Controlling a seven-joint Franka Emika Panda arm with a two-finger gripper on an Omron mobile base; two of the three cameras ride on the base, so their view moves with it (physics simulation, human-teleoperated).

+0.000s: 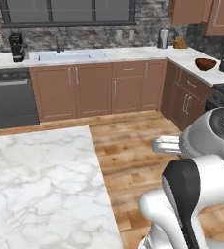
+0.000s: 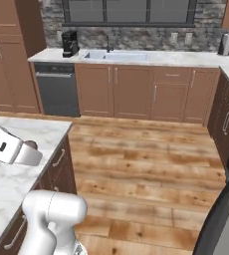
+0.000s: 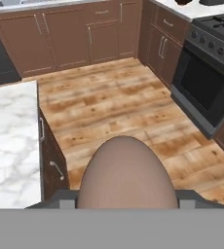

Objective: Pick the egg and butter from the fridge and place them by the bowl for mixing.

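At the bottom middle of the hand view the egg (image 3: 126, 175) shows between the gripper's fingertips, and its own lower part is hidden by the gripper's body. At the top right edge of that view only a sliver of the bowl (image 3: 184, 2) shows. In the right base view, the egg is mostly hidden behind the gripper.

You're in a home kitchen: brown wooden cupboards (image 1: 92, 87) run under a marble counter (image 1: 133, 53) with a sink (image 1: 67, 56), a dishwasher (image 2: 57, 89) sits beside them, a marble island (image 1: 41, 189) stands on plank flooring (image 2: 146, 164), and a stove with oven (image 3: 206, 82) lines the side.
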